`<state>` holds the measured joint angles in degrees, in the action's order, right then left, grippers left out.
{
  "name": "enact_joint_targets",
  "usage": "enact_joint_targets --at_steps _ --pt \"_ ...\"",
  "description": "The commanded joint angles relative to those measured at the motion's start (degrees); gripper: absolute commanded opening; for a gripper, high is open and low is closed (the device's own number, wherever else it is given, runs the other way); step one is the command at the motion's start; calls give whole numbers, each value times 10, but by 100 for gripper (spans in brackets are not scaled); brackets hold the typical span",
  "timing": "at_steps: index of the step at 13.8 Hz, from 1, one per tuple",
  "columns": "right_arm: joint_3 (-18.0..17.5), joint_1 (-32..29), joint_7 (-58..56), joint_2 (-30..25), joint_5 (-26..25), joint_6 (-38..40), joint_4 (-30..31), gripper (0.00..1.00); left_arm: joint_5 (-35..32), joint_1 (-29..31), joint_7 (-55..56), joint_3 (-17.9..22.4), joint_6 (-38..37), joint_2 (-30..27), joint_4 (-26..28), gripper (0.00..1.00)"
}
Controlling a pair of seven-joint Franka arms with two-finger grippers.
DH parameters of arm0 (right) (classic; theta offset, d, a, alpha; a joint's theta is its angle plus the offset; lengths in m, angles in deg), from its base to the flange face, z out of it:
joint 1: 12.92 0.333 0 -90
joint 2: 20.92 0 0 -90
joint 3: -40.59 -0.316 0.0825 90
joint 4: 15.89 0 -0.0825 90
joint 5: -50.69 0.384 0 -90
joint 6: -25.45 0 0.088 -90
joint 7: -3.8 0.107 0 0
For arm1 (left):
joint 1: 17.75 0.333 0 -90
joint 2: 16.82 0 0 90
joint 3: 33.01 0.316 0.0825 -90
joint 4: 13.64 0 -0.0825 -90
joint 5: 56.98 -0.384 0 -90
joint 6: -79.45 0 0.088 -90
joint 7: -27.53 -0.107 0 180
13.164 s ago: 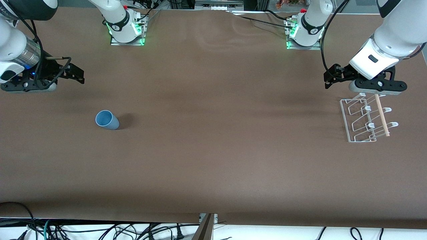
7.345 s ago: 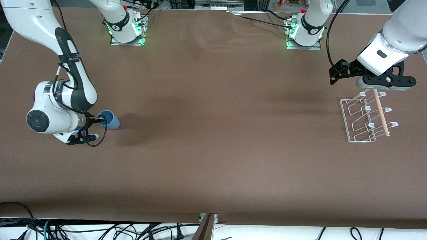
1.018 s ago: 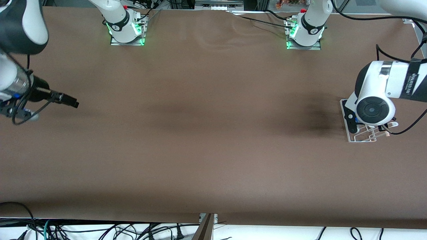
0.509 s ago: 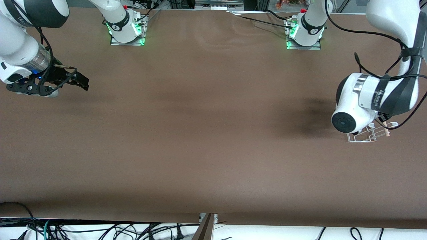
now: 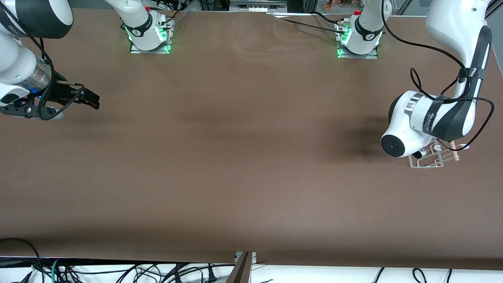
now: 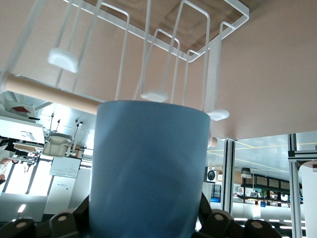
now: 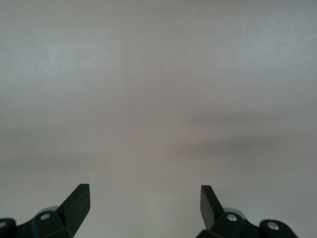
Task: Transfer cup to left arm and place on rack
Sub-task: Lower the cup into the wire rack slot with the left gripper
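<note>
Light-blue cup (image 6: pixel 148 168) clamped in left end effector (image 6: pixel 143 223), long axis toward the rack (image 6: pixel 163 64); right end effector (image 7: pixel 144 201) spread, idle.

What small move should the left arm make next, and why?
Probably ease the cup on toward the rack pegs before letting go. In the left wrist view the left gripper is shut on the cup, with the pegs and dowel just past its end; no contact shows. The right gripper waits open over bare table at its own end.

Even overhead light, soft arm shadows, hazy right wrist view
</note>
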<state>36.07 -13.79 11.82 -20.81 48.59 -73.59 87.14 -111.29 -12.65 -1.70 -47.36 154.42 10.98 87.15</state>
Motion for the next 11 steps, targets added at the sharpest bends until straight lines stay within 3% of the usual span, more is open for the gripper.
enact_joint_targets --at_steps 1,11 --pt "-22 -26 -13 11 -2 14 -32 99 -27 -1 13 -2 -8 9 16 0" --pt "-17 -24 -48 11 2 17 -41 99 -55 9 47 -2 16 30 32 0"
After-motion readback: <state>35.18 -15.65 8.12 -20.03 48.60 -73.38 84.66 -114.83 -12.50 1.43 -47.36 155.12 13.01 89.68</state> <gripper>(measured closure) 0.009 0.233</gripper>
